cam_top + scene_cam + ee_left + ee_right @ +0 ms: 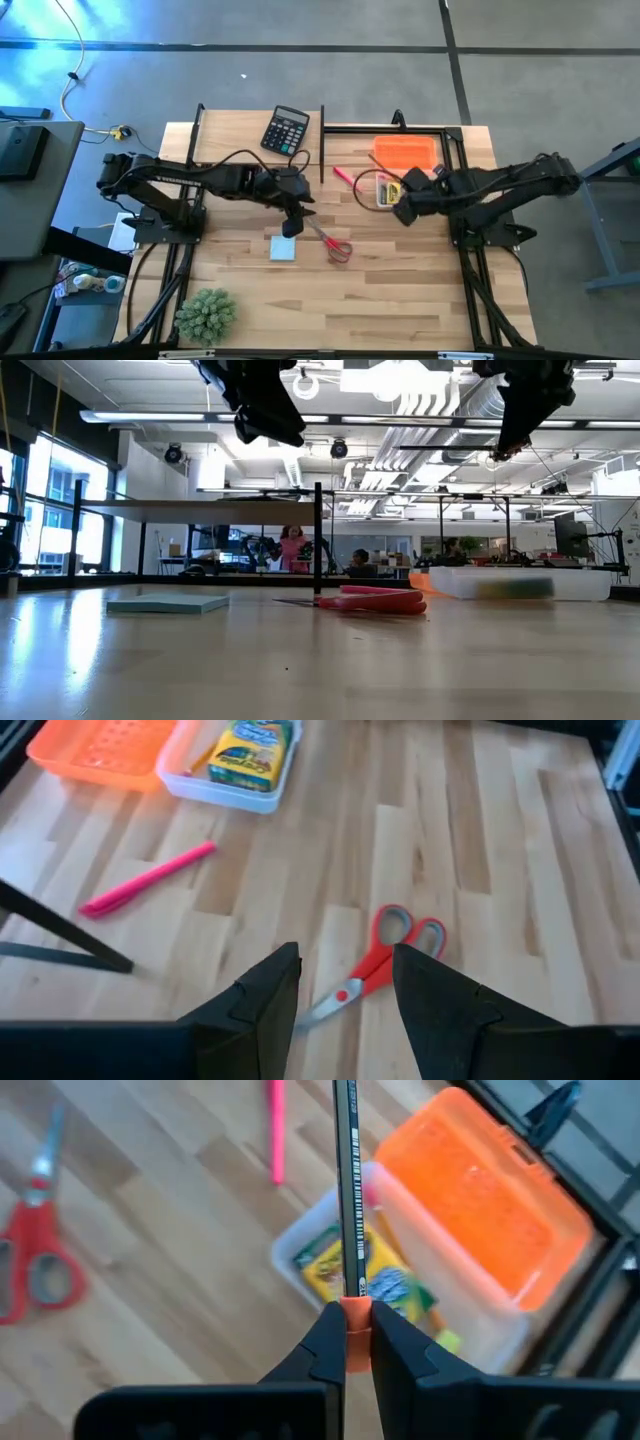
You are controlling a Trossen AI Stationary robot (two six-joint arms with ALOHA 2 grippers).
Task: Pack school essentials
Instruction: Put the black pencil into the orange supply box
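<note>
The desk (400,290) carries a clear box (381,192) holding a crayon box (362,1270); above it the right tool (357,1342) pinches a pencil (346,1180). The left tool (342,1010), spread, hangs over scissors (385,955) beside a note pad (283,248)

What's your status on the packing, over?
Right gripper shut on thin dark pencil, above clear plastic box. Left gripper open over red-handled scissors. Nothing in the way.

Bright ceiling strips glare in the low view; wrist views blur softly.
</note>
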